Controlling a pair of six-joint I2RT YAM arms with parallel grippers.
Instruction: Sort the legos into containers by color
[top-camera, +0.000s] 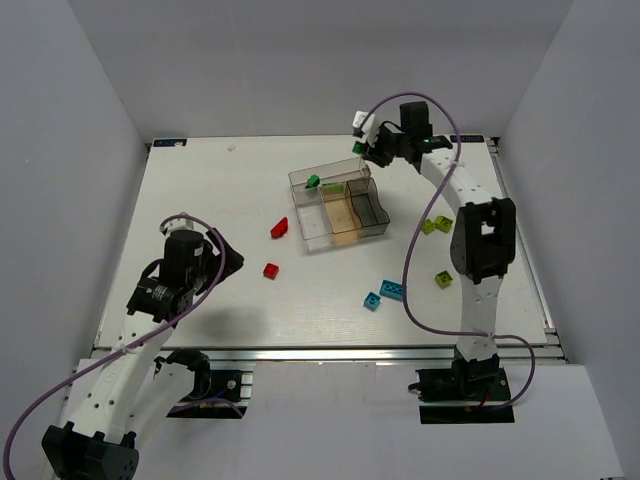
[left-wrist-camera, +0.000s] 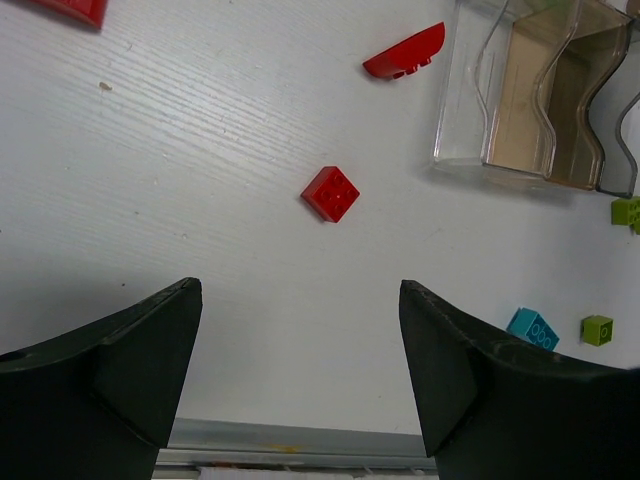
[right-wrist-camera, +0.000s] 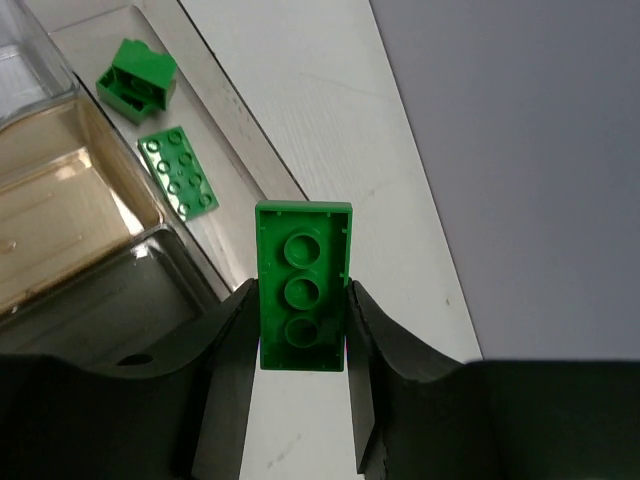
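My right gripper (right-wrist-camera: 300, 330) is shut on a dark green brick (right-wrist-camera: 302, 285), its hollow underside facing the camera, held at the far right of the clear containers (top-camera: 340, 205); in the top view this gripper (top-camera: 366, 148) is just beyond them. Two green bricks (right-wrist-camera: 138, 78) (right-wrist-camera: 178, 170) lie in the far bin. My left gripper (left-wrist-camera: 295, 350) is open and empty over the table's near left. A red square brick (left-wrist-camera: 331, 193) and a red curved brick (left-wrist-camera: 405, 58) lie ahead of it, left of the containers (left-wrist-camera: 520, 100).
Cyan bricks lie on the table in front of the containers, and lime bricks right of them, near the right arm. A third red piece (left-wrist-camera: 70, 8) is at the top left of the left wrist view. The table's near edge (left-wrist-camera: 300, 440) is just below the left gripper.
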